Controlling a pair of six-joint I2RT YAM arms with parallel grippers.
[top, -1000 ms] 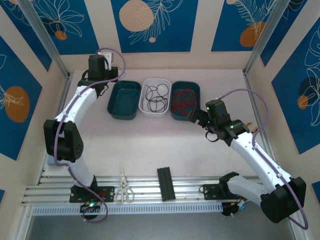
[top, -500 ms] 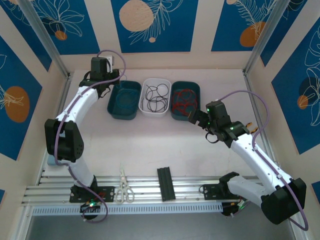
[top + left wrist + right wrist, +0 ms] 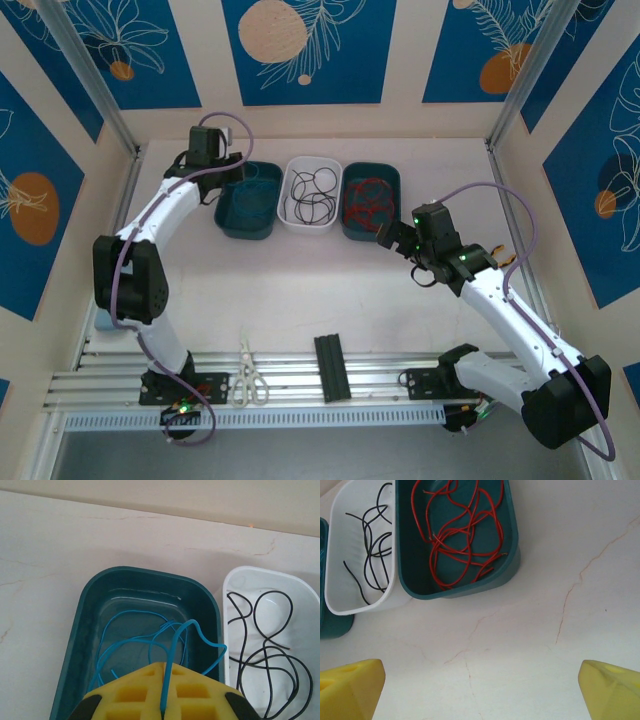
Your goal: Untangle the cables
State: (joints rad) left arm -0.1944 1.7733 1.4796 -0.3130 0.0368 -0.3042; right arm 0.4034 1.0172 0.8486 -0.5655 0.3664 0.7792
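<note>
Blue is the colour I am working on. My left gripper (image 3: 163, 677) is clenched on one strand of the blue cable (image 3: 171, 647), which rises from the left tray (image 3: 75, 645) and runs into the seam between my yellow fingers (image 3: 130, 695) at the bottom of the left wrist frame. The rest of it lies in loose loops on the tray floor at the centre of that frame, and one loop reaches the rim beside the white tray (image 3: 260, 572).

Black cables (image 3: 265, 645) lie in the white tray, at the right of the frame. Red cables (image 3: 460, 535) fill the right tray (image 3: 514, 540), top centre of the right wrist frame. My right gripper (image 3: 480, 690) is spread wide with nothing in it, over bare table (image 3: 545, 630) below that tray.

I judge the job nearly done. Each colour has its own tray, and I see no strand crossing into another. What is left is to lower this blue strand in and let go. The red loops cross one another a good deal, and I cannot tell whether they are knotted or merely piled.
</note>
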